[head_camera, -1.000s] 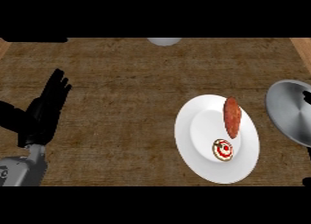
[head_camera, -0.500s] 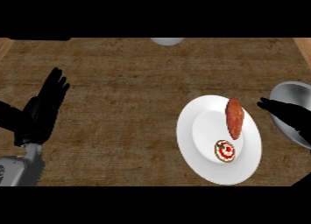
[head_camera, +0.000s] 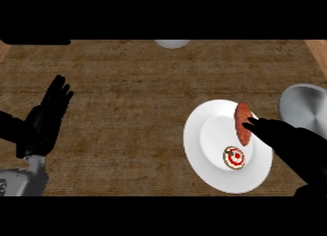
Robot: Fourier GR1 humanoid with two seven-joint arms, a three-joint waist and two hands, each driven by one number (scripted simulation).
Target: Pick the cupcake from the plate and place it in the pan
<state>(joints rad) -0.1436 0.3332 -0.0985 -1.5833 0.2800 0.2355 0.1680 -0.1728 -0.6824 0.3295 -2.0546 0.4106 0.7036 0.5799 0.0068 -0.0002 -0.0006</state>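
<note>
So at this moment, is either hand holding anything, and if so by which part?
Nothing is held. The right hand reaches over the plate with fingers extended, short of the cupcake. The left hand rests open at the left.

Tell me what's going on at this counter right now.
The robot's right hand has come in over the white plate, fingers straight, holding nothing yet. The cupcake sits untouched on the plate beside a reddish-brown sausage-like piece. The silver pan waits to the plate's right. The left hand rests open at the left.
</note>
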